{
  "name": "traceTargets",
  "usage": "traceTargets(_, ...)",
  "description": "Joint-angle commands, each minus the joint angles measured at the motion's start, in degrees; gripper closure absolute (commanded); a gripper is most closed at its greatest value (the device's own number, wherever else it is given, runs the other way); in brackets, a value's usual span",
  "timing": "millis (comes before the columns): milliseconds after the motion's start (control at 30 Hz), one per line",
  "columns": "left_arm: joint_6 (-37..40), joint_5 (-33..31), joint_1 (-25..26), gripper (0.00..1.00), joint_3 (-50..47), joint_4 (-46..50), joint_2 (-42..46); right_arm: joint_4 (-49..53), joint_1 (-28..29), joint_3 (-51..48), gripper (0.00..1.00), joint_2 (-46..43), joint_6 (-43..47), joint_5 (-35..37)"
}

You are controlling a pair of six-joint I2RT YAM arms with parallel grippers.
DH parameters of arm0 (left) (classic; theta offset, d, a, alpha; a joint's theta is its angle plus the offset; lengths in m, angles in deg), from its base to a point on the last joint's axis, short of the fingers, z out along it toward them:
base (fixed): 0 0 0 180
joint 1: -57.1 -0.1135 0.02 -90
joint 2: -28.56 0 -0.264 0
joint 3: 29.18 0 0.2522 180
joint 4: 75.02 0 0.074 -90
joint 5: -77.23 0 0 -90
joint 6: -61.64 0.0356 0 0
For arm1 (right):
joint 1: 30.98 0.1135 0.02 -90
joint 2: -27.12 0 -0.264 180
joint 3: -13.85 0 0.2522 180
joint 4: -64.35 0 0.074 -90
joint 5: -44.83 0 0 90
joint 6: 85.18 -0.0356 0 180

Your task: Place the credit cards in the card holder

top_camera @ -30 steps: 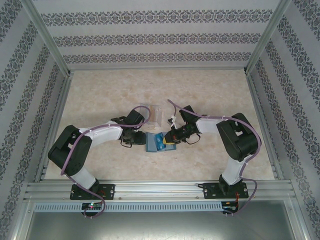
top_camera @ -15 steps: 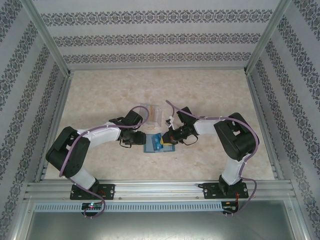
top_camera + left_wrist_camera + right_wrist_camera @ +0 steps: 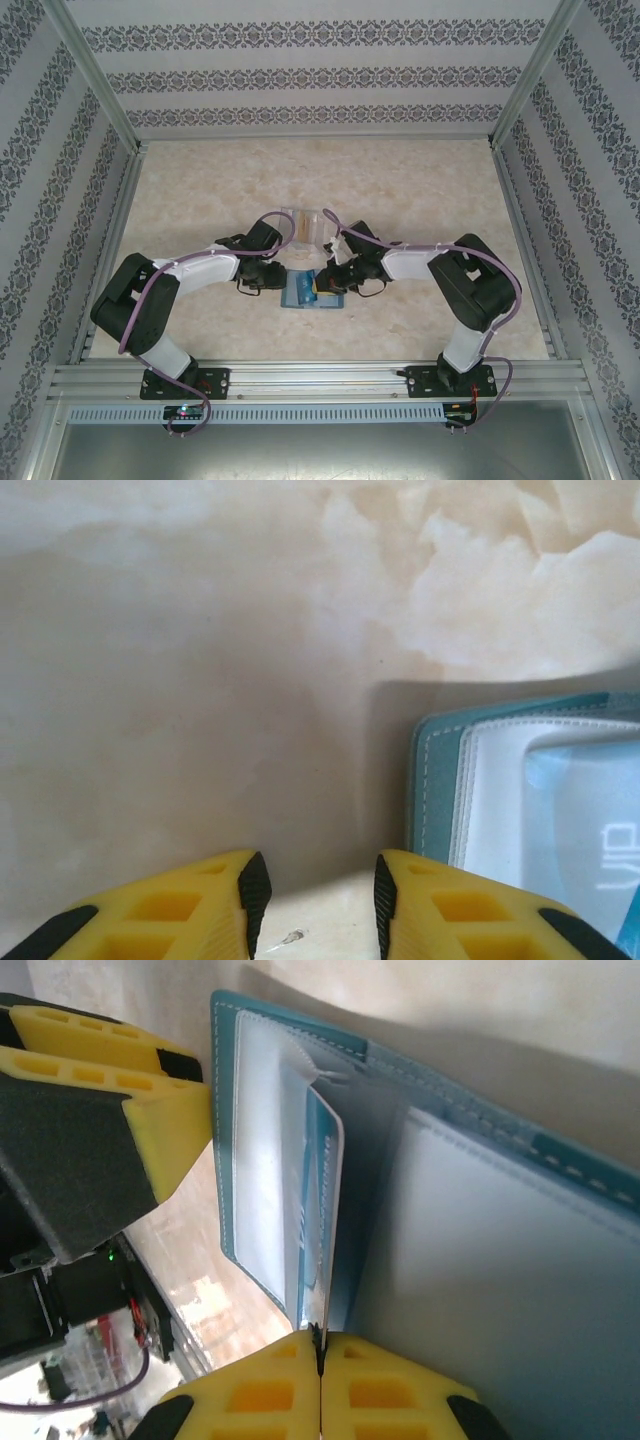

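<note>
Card holder lies open on bench, pockets up. Right pincer clenched on credit card, which sits partly inside a pocket. Left pincer released, beside the holder's edge.

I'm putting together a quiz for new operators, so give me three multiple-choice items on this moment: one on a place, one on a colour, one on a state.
1. Where does the clear case sit relative to the card holder?
A. Farther from the arm bases
B. Nearer the arm bases
C. Underneath it

2. What colour is the card holder's outer border?
A. Red
B. Teal
C. Black

3. What is the state of the right hand?
A. Wide open
B. Shut on a credit card
C. Shut on the clear case

Answers:
1 A: the top view shows the case beyond the open holder.
2 B: both wrist views show a stitched teal edge.
3 B: its fingers meet on the card's edge, and the card lies against the holder's inside.
</note>
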Motion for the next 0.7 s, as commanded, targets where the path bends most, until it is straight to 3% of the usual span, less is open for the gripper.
traceTargets(0, 0.4, -0.3, -0.5, 0.66, -2.6, 1.2, -1.4, -1.9, 2.4, -3.1, 0.94, -4.5, -6.2, 10.3)
traceTargets(167, -0.3, 2.6, -0.5, 0.78, -3.9, -1.2, -1.2, -6.1, 4.7, -5.1, 0.94, -6.5, -11.6, 13.8)
traceTargets(667, -1.8, 5.4, -0.5, 0.8, -5.2, -4.2, -2.6, -12.1, 9.4, -4.1, 0.92, -1.4, -19.5, 17.2)
